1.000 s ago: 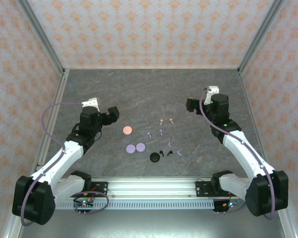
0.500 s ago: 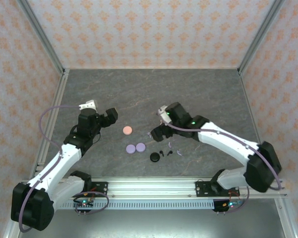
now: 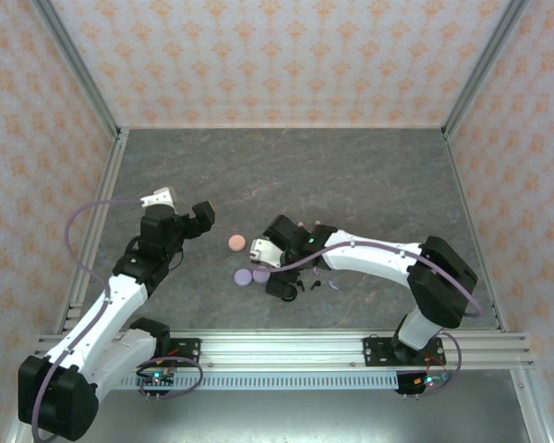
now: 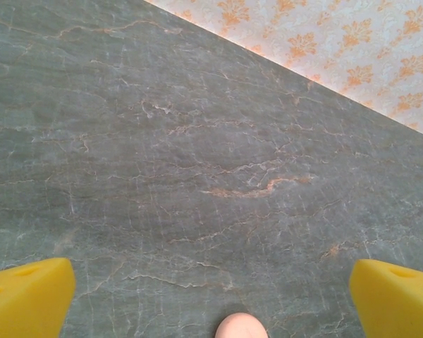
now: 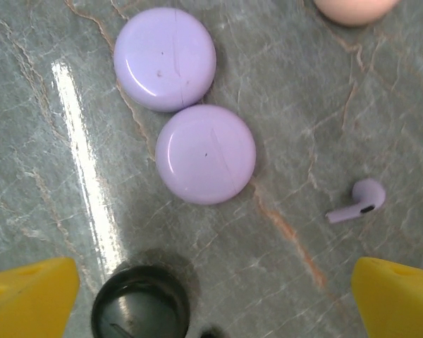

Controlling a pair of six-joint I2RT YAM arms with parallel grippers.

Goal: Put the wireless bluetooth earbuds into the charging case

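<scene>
My right gripper (image 3: 275, 277) hovers open over the cluster of round cases. Its wrist view shows two closed lavender cases (image 5: 165, 58) (image 5: 206, 154) side by side. A black case (image 5: 140, 303) lies just inside the left yellow finger (image 5: 29, 298). A lavender earbud (image 5: 357, 202) lies loose to the right, and the pink case (image 5: 354, 8) is cut by the top edge. My left gripper (image 3: 203, 214) stands open to the left of the pink case (image 3: 237, 243), whose rim (image 4: 241, 326) shows between its fingers. Black earbuds (image 3: 302, 286) and another lavender earbud (image 3: 335, 282) lie beside the right arm.
The dark marbled tabletop (image 3: 286, 175) stretches back to patterned walls with metal corner posts. A pink earbud (image 3: 300, 223) lies just behind the right forearm. An aluminium rail (image 3: 277, 346) runs along the near edge by the arm bases.
The right arm has swung from the right side across to the centre and now hangs over the cases. The left gripper has shifted slightly left and toward the near edge.
</scene>
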